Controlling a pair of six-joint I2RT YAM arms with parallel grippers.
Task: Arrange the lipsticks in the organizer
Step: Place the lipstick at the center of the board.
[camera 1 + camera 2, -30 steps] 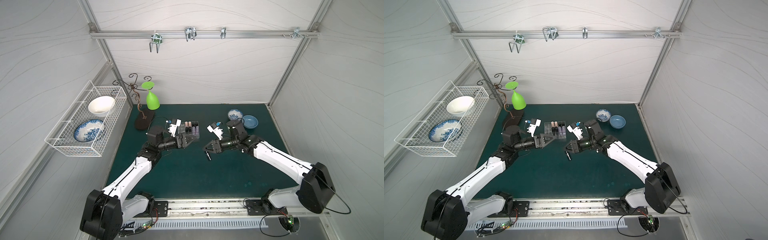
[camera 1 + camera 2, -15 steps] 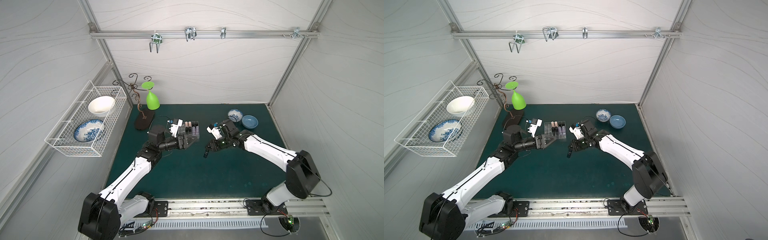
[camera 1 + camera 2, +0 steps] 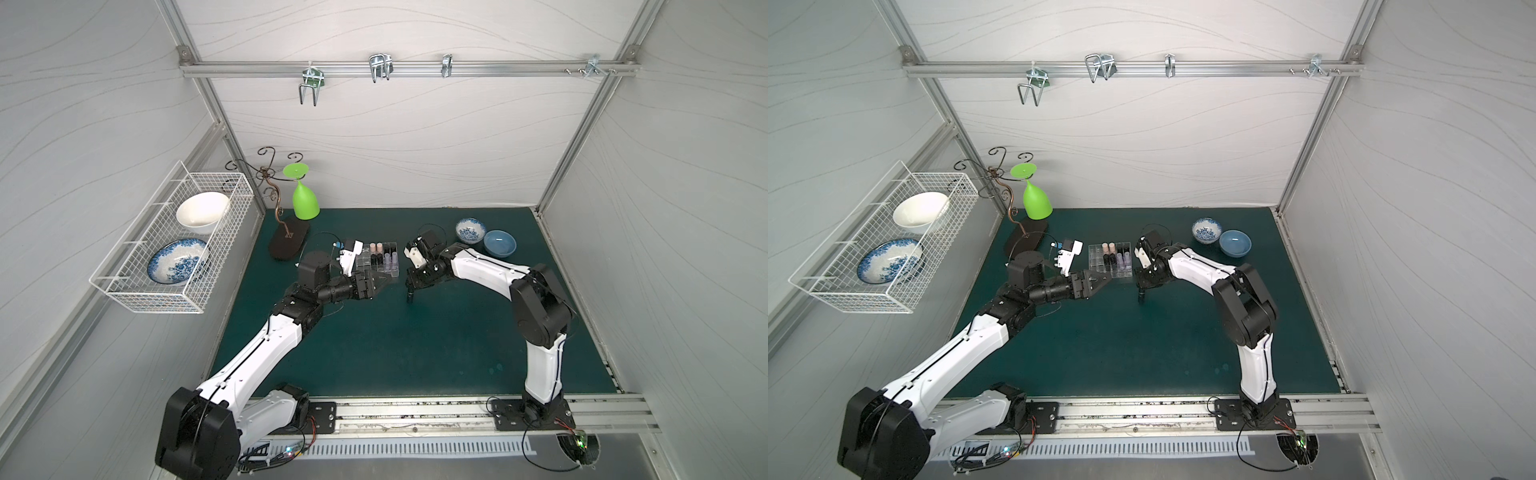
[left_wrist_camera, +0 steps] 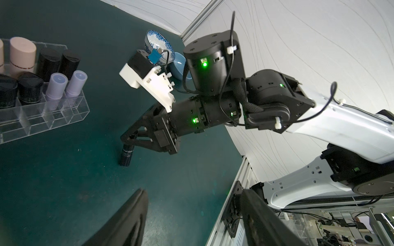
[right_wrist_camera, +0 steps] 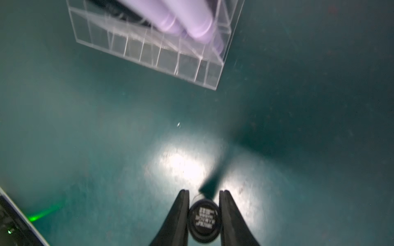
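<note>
Your right end effector (image 4: 128, 147) is pinched narrow on 1 black lipstick (image 4: 127, 155). The fingers clamp its upper end and the tube hangs approx. vertical. Its lower end is at the tabletop (image 4: 64, 181) or just above it; can't tell if it's touching. The tube sits near the organizer (image 4: 42, 115), beside it, not over it.

Your left end effector (image 4: 193, 191) stands wide, w/ nothing btw. the fingers and touching nothing. In both top views it's low, near the organizer's front edge.

Count: 9 lipsticks total.
- 8 stand upright in the organizer: 2 pink tubes (image 4: 22, 56), 4 black tubes (image 4: 48, 64) in 2 pairs, and 2 lilac tubes (image 4: 56, 86).
- The 9th is the black one in your right end effector.

Other items: 2 bowls (image 3: 500, 243) on the tabletop, 2 more in the wire basket (image 3: 124, 286), and 1 green glass (image 3: 305, 203).
</note>
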